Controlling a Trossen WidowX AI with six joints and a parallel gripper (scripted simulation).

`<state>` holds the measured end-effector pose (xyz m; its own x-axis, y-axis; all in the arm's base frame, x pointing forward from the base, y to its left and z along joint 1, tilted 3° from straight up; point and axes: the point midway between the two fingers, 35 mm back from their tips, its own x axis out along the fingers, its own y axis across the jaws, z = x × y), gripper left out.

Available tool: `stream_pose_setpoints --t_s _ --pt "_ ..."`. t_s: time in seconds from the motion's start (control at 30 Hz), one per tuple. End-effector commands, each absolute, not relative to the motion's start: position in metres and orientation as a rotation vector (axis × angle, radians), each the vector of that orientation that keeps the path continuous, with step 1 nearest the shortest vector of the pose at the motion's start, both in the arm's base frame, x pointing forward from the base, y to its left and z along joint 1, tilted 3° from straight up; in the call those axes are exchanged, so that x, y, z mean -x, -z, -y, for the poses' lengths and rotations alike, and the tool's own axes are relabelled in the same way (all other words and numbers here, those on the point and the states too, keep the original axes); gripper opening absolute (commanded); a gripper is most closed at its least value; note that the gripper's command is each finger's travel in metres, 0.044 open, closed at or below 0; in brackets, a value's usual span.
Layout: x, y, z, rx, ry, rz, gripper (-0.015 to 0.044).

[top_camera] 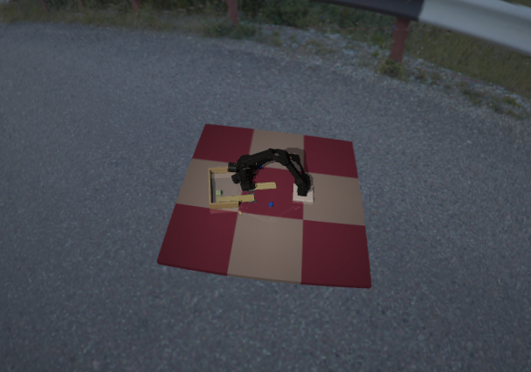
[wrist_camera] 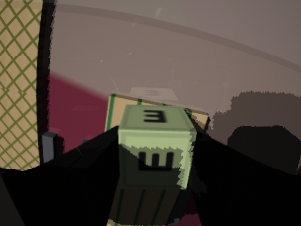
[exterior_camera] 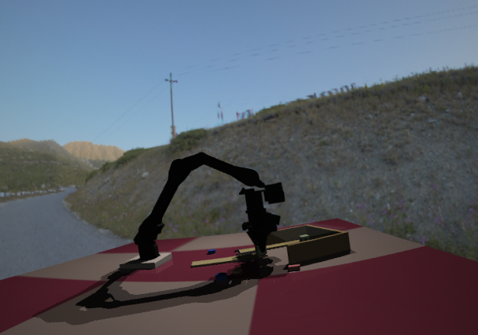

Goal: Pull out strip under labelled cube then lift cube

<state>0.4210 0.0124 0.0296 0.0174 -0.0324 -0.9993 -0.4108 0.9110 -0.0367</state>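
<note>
labelled cube (wrist_camera: 156, 159) had a dark block letter e, turned sideways, readable on two faces; it sat between the tool's (top_camera: 248, 189) (exterior_camera: 259, 250) (wrist_camera: 156, 149) fingers, which were clamped on its sides, just over the green-lined strip (top_camera: 267, 186) (exterior_camera: 212, 262) (wrist_camera: 144, 204). arm (top_camera: 276, 154) (exterior_camera: 228, 165) arched up from its pale base (top_camera: 308, 200) (exterior_camera: 164, 259), wrist bent so the tool pointed down, low over the worktop (top_camera: 266, 249) (exterior_camera: 354, 291), near the open box (top_camera: 210, 188) (exterior_camera: 318, 248).
</note>
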Motion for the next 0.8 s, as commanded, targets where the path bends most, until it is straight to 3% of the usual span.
stream_pose_setpoints --t_s 0.0,0.07,0.77 --pt "-0.421 -0.030 -0.012 0.360 -0.304 -1.534 0.0046" --pt "-0.419 -0.032 -0.012 0.360 -0.304 -1.535 0.0000" --pt "-0.358 -0.071 -0.012 0.355 -0.305 -1.545 0.0000"
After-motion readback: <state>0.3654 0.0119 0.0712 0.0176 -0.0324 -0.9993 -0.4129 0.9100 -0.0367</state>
